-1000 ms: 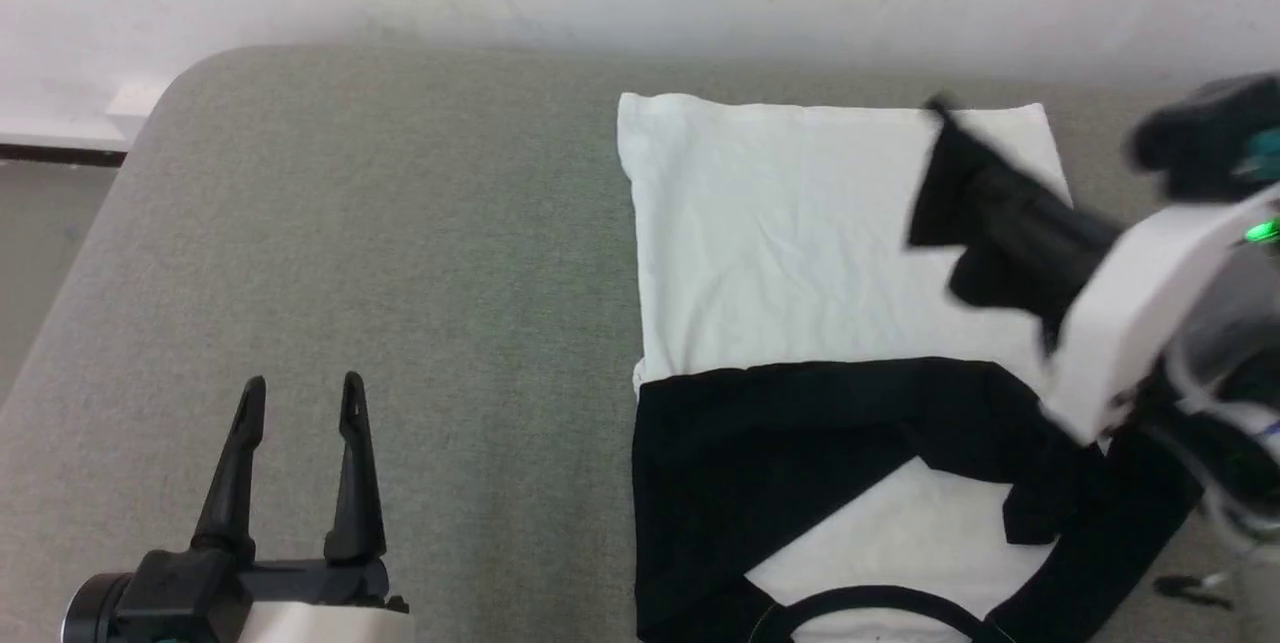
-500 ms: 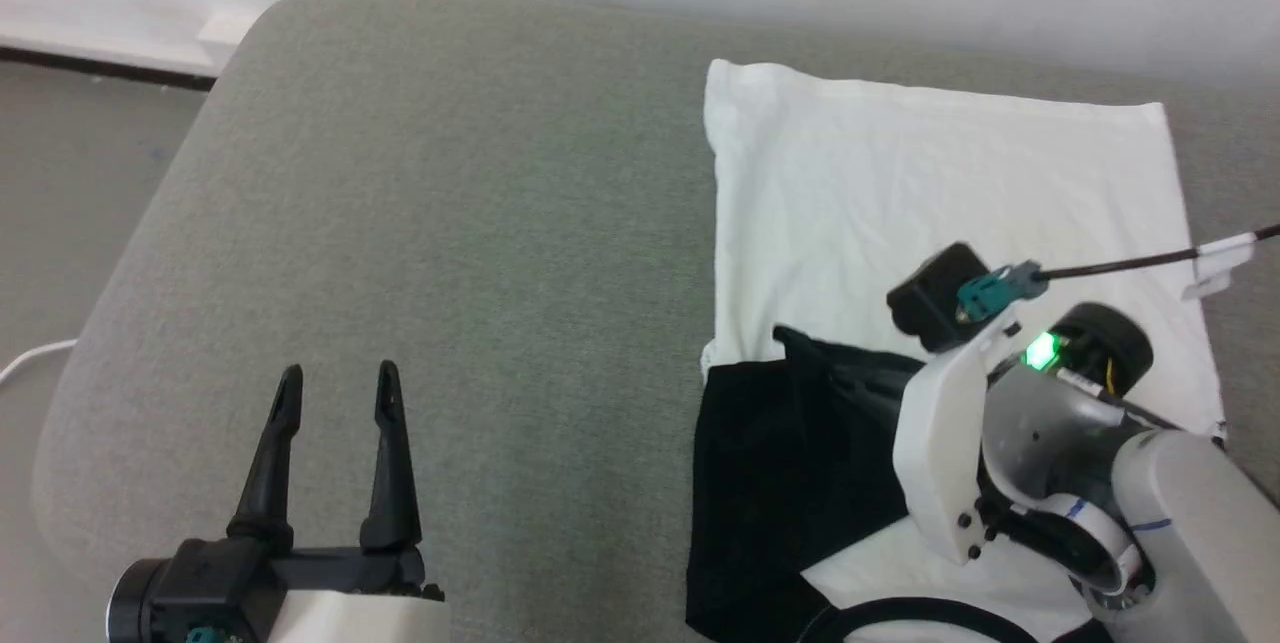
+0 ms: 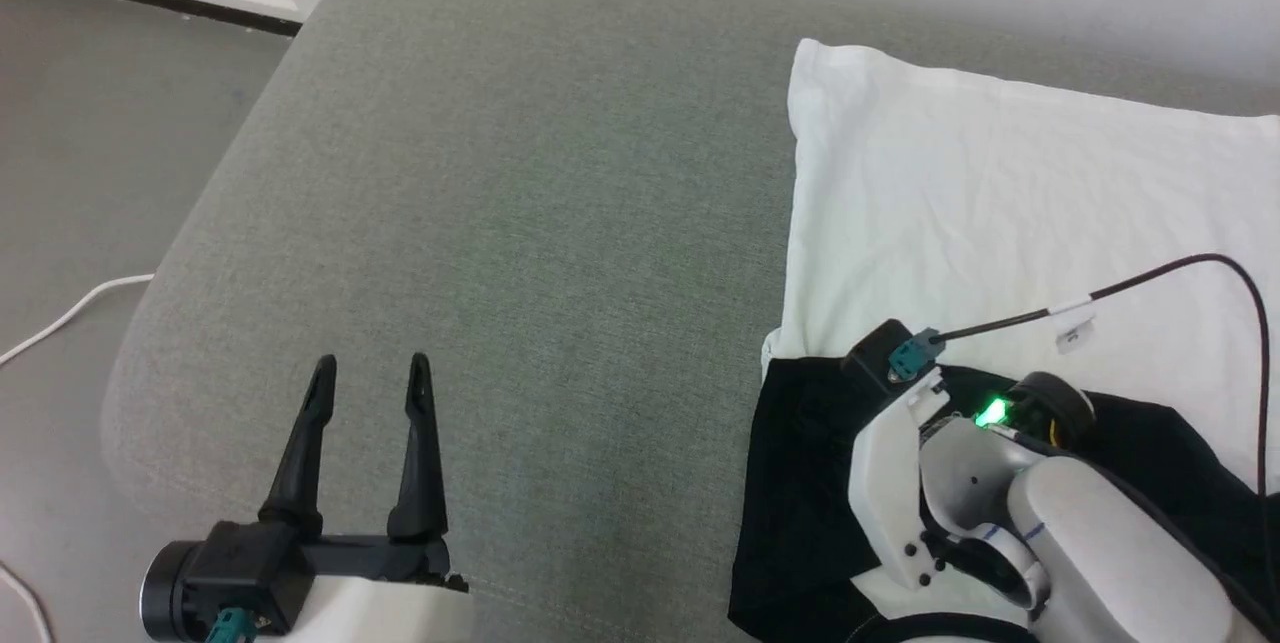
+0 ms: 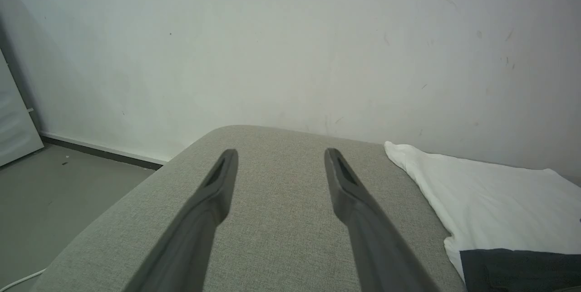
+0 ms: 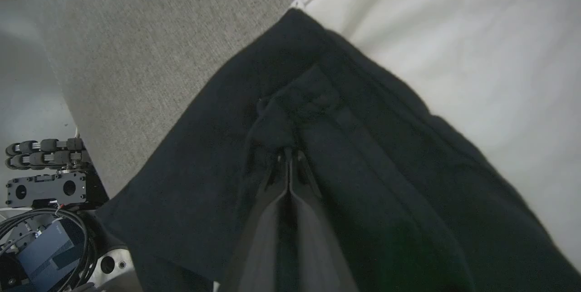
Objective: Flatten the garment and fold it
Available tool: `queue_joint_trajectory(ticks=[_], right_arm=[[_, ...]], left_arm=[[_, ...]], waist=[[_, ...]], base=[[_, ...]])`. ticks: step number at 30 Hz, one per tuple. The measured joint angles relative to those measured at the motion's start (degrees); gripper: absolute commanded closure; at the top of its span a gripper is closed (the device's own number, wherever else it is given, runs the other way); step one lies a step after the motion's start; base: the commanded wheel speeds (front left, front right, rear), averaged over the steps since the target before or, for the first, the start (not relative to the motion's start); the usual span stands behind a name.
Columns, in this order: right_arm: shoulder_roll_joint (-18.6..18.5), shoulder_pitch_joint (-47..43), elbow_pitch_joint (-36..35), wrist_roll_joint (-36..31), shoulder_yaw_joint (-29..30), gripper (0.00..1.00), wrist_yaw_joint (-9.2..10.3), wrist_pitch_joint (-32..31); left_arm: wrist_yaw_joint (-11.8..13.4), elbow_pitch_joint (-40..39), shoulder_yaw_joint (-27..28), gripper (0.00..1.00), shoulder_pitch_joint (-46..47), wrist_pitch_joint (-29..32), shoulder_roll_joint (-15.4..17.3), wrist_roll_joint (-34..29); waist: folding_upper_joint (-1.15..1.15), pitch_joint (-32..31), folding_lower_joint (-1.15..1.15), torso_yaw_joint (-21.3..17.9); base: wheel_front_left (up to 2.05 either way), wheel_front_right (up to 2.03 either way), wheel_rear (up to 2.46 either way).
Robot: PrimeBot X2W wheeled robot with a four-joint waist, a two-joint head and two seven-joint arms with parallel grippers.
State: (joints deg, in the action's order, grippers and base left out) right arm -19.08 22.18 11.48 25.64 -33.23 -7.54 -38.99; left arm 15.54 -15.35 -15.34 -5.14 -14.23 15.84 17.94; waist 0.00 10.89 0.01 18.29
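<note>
Shirt (image 3: 1000,193) is laid on the right side of the grey cushion (image 3: 560,223), white body toward the far edge, black sleeve nearer. Right claw (image 5: 288,158) is clamped shut on bunched sleeve fabric. Left claw (image 3: 370,368) is held open over the bare near-left corner.

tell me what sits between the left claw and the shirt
Just bare grey cushion: in the head view the open left claw and the garment have nothing between them; the left wrist view agrees.
</note>
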Motion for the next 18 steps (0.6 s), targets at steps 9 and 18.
queue_joint_trajectory(ticks=[9, 18], right_arm=[[3.37, 2.16, 6.05, 1.08, -1.25, 0.00, 0.00, 5.33], [0.36, 2.73, -5.31, 7.12, 7.98, 0.00, 0.00, 7.73]], left_arm=[[-0.30, 0.57, 0.13, 0.00, 0.02, 0.01, 0.15, 0.01], [-0.18, -0.18, 0.35, 0.00, -0.02, 0.60, 1.18, 0.08]], waist=[[0.00, -0.50, 0.00, -1.05], [0.00, -1.58, 0.00, -5.09]], base=[[0.00, 0.00, 0.00], [0.00, 0.00, 0.00]])
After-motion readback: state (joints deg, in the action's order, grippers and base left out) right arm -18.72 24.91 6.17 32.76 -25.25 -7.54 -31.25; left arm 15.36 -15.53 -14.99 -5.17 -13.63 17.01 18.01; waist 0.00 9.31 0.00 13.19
